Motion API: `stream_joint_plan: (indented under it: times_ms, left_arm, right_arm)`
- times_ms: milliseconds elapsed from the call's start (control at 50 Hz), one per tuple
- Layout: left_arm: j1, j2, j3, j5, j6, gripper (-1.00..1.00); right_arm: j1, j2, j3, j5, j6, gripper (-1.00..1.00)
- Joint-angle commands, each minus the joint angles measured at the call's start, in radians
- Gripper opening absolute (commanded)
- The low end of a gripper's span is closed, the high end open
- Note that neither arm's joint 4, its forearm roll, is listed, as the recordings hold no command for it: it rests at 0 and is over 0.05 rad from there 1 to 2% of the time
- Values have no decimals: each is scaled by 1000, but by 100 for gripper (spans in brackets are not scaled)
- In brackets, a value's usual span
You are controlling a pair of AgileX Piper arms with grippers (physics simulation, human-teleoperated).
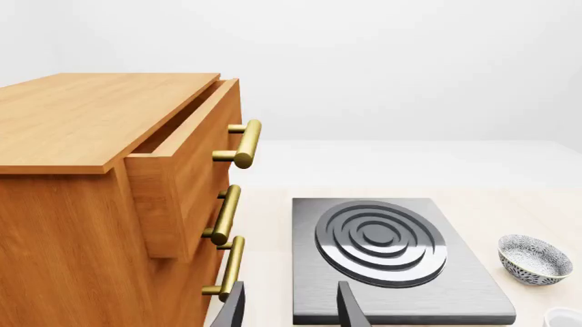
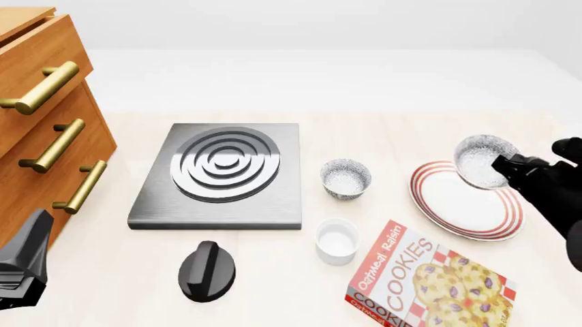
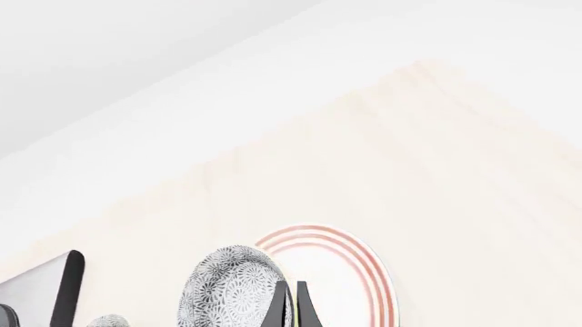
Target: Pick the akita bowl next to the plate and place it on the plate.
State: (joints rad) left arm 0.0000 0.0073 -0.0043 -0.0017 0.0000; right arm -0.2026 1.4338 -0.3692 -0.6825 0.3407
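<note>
The akita bowl [image 2: 482,161] is small and round, speckled grey and white outside, whitish inside. It is tilted, clear of the bench [image 2: 382,88], over the far edge of the plate [image 2: 467,202], with the right claw [image 3: 290,306] clamped on its rim. Bowls of this pattern: two (the second bowl [image 2: 345,178] stands empty between stove plate [image 2: 223,174] and plate). One white ramekin [image 2: 336,241], also empty. One cookie box [image 2: 427,281]. The left claw [image 1: 289,306] hangs with fingers apart, beside the drawer cabinet [image 1: 91,204].

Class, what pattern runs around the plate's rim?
Red concentric rings on the white plate, clearest in the front view.
</note>
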Motion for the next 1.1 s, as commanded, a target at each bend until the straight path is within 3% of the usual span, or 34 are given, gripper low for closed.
stream_joint_plan:
  times_ms: [20, 1100]
  left_arm:
    - [0, 0, 0, 0, 0, 100]
    - [0, 0, 0, 0, 0, 100]
  right_arm:
    - [0, 34, -6, -24, 4, -100]
    - [-4, 141, -24, -58, -33, -100]
